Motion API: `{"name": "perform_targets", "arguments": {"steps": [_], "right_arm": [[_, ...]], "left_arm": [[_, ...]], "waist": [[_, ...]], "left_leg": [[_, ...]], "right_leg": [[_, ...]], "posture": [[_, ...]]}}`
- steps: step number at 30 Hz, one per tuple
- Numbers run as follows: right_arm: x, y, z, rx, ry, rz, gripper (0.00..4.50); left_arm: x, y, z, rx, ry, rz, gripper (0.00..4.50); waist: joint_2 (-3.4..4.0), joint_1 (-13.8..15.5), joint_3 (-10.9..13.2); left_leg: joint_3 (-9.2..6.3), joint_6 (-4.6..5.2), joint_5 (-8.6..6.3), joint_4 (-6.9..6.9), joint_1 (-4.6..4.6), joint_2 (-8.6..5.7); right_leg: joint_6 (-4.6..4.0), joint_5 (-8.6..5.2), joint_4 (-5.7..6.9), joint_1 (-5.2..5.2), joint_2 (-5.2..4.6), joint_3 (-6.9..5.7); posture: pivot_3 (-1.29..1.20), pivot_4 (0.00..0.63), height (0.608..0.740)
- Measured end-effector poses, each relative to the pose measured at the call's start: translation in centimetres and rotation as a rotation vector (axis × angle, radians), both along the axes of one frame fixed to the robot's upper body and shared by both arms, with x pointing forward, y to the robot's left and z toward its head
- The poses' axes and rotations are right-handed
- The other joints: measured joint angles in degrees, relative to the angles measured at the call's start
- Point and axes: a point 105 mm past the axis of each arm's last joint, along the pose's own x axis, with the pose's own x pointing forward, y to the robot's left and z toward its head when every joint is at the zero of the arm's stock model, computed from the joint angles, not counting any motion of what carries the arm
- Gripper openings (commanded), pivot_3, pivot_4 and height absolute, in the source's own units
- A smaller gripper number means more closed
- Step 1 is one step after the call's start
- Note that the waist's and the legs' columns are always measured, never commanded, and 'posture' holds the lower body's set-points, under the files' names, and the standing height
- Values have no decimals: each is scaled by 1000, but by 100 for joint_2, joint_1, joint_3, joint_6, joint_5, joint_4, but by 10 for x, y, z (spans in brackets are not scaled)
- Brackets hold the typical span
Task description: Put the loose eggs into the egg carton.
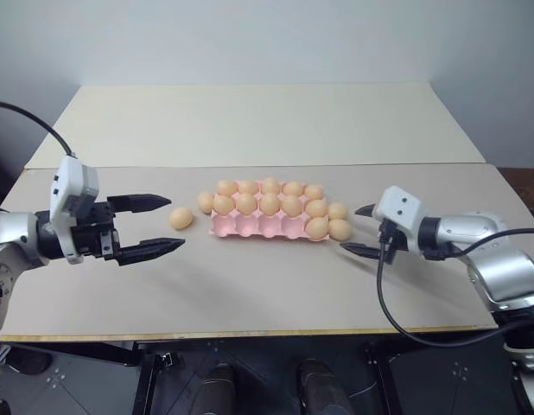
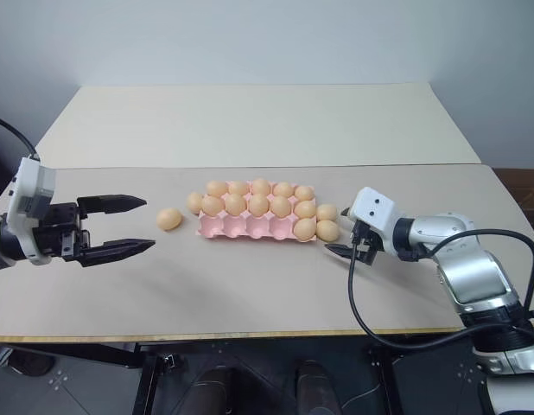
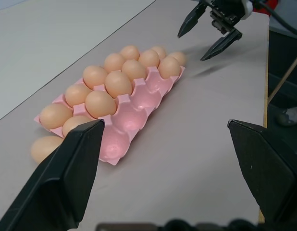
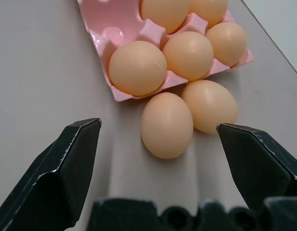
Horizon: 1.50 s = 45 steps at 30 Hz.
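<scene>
The carton [image 1: 267, 223] lay in the middle of the near table [image 1: 250, 294], its two far rows filled and its near row holding one egg at the right end beside four bare cups. Loose eggs sat on the table at both ends: two [image 4: 167, 125] [image 4: 209, 106] touching each other just off the right end, and at the left one [image 1: 206, 202] against the carton and another [image 1: 181, 218] a little apart. The right gripper [image 1: 359, 231] hung wide open and empty, close to the right pair; the left gripper [image 1: 151, 226] was likewise spread wide, holding nothing, near the apart egg. The eggs were probably light, smooth, prone to roll and easily cracked, so a gentle pinch across the widest part seemed best. The right wrist view showed the nearer egg lying between the open fingers [image 4: 62, 168] and touching its neighbour, a contact the head views barely resolved. The left wrist view showed the empty cups' depth; the head views showed all four loose eggs together.
</scene>
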Motion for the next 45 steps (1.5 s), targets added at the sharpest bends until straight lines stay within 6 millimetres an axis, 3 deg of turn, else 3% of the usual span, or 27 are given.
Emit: {"name": "perform_targets", "arguments": {"steps": [6,11,14,20,23,28,32,36,38,43,45], "right_arm": [[8,1,-19,-23,45,-21,4500],[13,3,-21,-20,41,-38,4500],[15,5,-24,-14,43,-43,3905],[13,6,-24,-11,54,-35,1913],[8,5,-25,-6,61,-34,1419],[-8,-15,-19,-53,64,-78,1419],[-11,-15,11,-17,-9,-93,1419],[-10,16,43,74,-92,-26,1419],[-10,35,49,102,-108,25,1419],[-1,82,35,137,-79,79,1419],[4,89,25,120,-56,67,2014]], "left_arm": [[0,0,-1,-1,3,-1,4476],[-2,1,-6,0,23,-1,4476],[-3,1,-7,0,28,-2,4500],[-3,1,-6,5,20,-10,4500],[-3,1,-7,5,21,-10,4500],[-4,3,-8,6,25,-3,4500],[-4,3,-8,7,23,-3,4500],[-3,3,-5,6,12,-5,4500],[-2,2,-4,6,10,-6,4500],[-1,2,-4,3,8,2,4500],[0,3,-3,3,4,6,4500]], "waist": [[0,1,0],[0,-9,0],[0,-3,0],[0,0,0],[0,1,0],[0,15,0],[0,-24,0],[0,-54,0],[0,-44,0],[-1,-17,-1],[-1,5,-1]], "left_leg": [[5,0,0,0,1,0],[9,0,0,0,4,2],[10,0,0,0,4,3],[11,0,0,0,4,3],[11,0,0,-1,4,3],[12,0,0,1,3,2],[18,1,0,0,10,9],[22,1,0,-2,12,16],[22,0,0,-2,10,16],[22,0,0,-1,6,13],[22,0,0,-1,4,10]], "right_leg": [[0,1,2,-1,0,5],[-2,2,4,-3,3,10],[-3,3,4,-4,4,10],[-2,3,4,-3,4,11],[-2,3,3,-4,4,11],[-1,3,2,-2,2,12],[-4,6,5,-2,10,19],[-6,7,5,-4,18,23],[-6,7,2,-4,17,23],[-7,8,3,-10,15,24],[-6,8,3,-11,12,23]], "posture": [[0,150,740],[0,150,740],[0,150,740],[0,150,740],[0,150,740],[0,150,740],[0,150,740],[0,150,740],[0,150,740],[0,150,740],[0,150,740]]}}
